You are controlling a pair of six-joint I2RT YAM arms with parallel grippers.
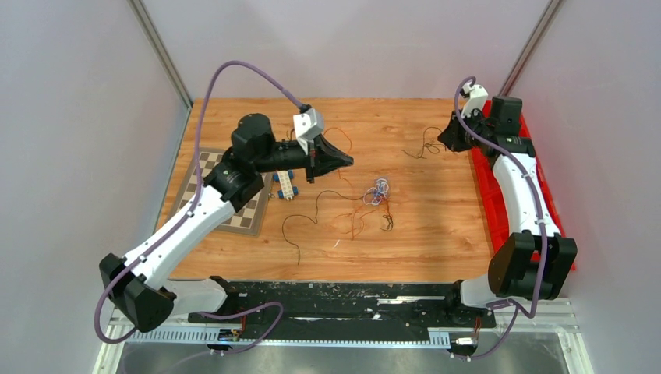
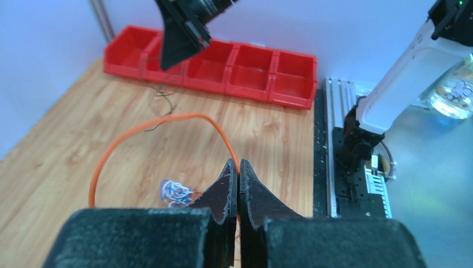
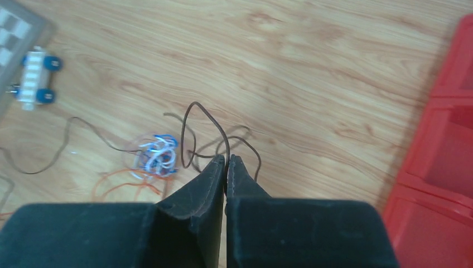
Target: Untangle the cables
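**Two pinches, one knot left between them**

Both grippers are closed on a single strand each, and the choice of strands looks deliberate. The left gripper point(image 2: 239, 167) has its jaws pressed together on the orange wire point(image 2: 167, 116), which arcs out from the tips in a high loop and drops toward the table point(image 1: 436, 234) beside the white-and-bluish knot point(image 2: 175, 192); held off the wood like this, I judge, the loop hangs free of the other strands rather than dragging them. The right gripper point(image 3: 226, 162) has its jaws all but touching, nipping the dark brown wire point(image 3: 209, 116) where its bends meet at the tips; from above, that arm sits far over by the red bins point(image 1: 483, 202), well apart from the knot, which suggests the brown strand is meant to be laid out on its own. The rest of the cables lie mid-table: the knot, loose orange strands point(image 1: 355, 226) around it, and a long dark strand point(image 1: 292, 245) trailing toward the near edge; the toy car point(image 1: 285, 185) and chequered mat point(image 1: 204, 167) on the left play no part. The knot is not yet loosened; that is probably the hardest step left.
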